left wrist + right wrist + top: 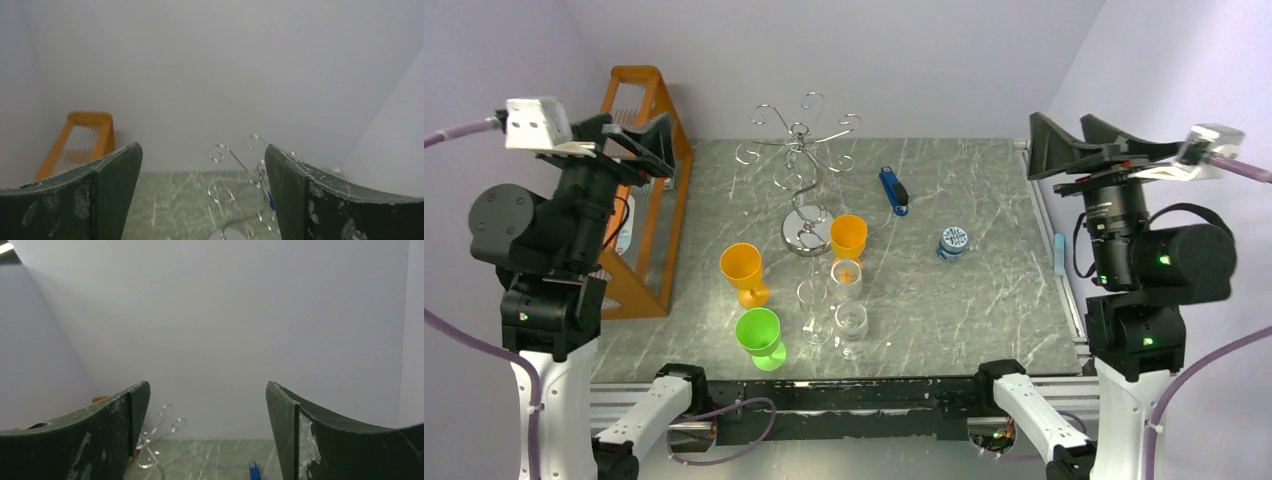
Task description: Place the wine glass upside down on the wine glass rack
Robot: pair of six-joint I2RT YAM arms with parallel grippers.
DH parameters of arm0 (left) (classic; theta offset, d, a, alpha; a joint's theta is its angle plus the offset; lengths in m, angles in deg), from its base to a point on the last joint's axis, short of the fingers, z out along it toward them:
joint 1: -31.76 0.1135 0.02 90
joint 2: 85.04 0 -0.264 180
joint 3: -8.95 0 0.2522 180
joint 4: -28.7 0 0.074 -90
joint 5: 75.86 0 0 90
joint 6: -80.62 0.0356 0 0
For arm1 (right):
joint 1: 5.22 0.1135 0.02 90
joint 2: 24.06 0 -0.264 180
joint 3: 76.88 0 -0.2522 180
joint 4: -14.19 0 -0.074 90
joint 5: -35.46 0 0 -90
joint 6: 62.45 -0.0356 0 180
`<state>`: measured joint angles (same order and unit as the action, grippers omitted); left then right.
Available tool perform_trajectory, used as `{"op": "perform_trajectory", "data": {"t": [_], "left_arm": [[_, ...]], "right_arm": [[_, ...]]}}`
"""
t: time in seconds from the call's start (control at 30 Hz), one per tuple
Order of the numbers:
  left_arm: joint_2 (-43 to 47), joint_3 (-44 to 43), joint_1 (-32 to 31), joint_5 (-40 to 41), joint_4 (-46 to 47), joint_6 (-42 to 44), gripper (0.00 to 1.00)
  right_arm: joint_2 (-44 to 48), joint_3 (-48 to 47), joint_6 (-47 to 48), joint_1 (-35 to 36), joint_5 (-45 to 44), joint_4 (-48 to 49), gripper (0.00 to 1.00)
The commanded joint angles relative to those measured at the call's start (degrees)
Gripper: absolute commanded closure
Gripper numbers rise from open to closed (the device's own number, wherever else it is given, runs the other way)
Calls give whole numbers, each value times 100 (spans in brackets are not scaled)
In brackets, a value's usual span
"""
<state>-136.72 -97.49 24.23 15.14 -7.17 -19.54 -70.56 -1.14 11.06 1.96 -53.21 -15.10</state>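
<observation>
Both pairs of fingers are spread wide and hold nothing. The overhead view alone shows the clear wine glass. It stands upright with two others beside the orange cups and the green cup, well below and between the left gripper and the right gripper. The left wrist view shows the rack between its fingers, close to the right one. The right wrist view shows only the rack's curls, just beside its left finger.
</observation>
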Motion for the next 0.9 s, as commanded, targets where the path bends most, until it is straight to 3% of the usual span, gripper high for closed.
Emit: {"op": "perform_trajectory", "data": {"t": [0.0, 0.33, 0.47, 0.63, 0.73, 0.87], "left_arm": [[303, 712, 59, -734, 42, -306, 3], [727, 2473, 59, -2487, 361, -412, 3], [635, 2662, 59, -2797, 168, -359, 3], [508, 2841, 59, -2964, -91, -439, 3], [435, 3025, 59, -3155, -169, -580, 13], [340, 3140, 59, -3115, -564, -908, 22]], "right_arm": [[130, 512, -192, -35, 59, -562, 7], [262, 2213, -813, -32, 370, -1091, 6], [126, 2701, -965, -32, 849, -1193, 12], [-219, 3148, -1241, -16, 2138, -1059, 22], [-344, 3379, -1456, 146, 2420, -947, 23], [-556, 3417, -1510, 1166, 1624, -875, 23]]}}
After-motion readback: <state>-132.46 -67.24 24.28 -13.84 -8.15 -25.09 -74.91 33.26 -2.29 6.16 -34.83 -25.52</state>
